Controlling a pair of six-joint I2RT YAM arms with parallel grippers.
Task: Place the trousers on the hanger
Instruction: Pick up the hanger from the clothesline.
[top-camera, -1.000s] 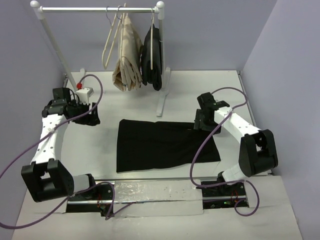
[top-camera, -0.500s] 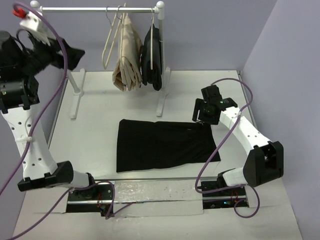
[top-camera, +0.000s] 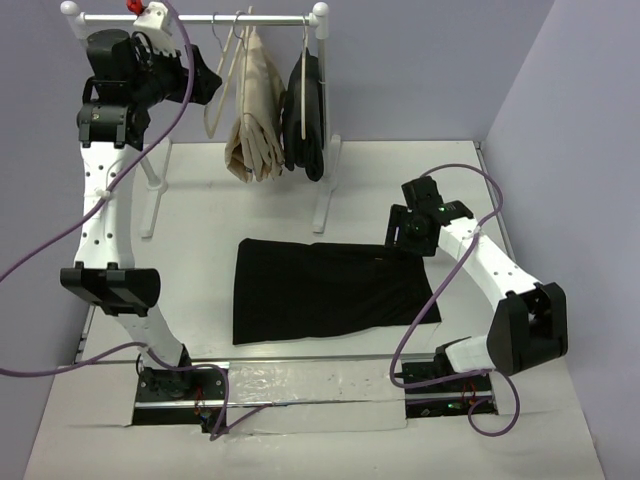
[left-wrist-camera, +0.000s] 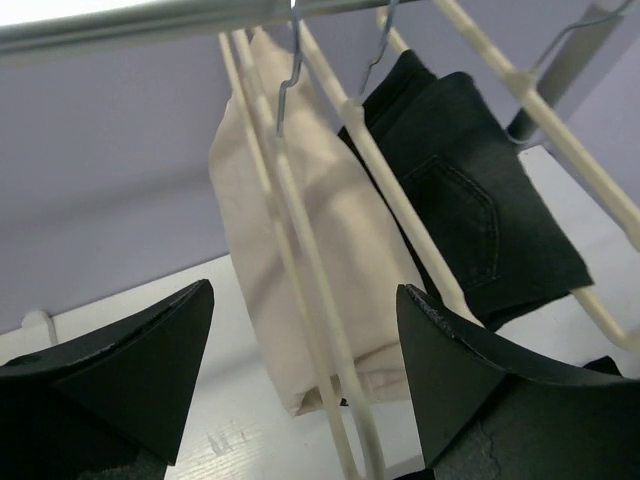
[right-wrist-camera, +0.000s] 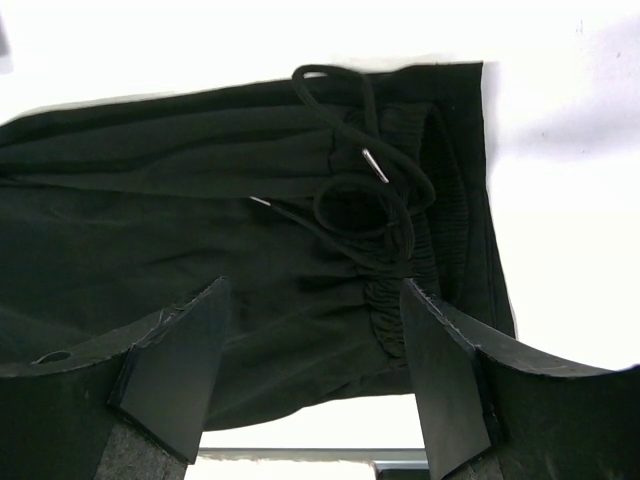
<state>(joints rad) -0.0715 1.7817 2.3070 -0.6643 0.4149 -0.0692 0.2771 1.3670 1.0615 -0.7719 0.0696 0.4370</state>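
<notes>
Black trousers lie flat on table, limp, light, floppy, so pinch thick elastic waistband below wide-open empty right gripper; left gripper gapes empty by white hanger on rail.

The trousers lie mid-table. At their 12 o'clock stands the rack. On it, the hanger hangs at 9 o'clock of two garments.

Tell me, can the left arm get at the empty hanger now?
Probably yes: the open left tool hovers right at the hanger on the rail, with nothing between them. The beige trousers hang close behind.
</notes>
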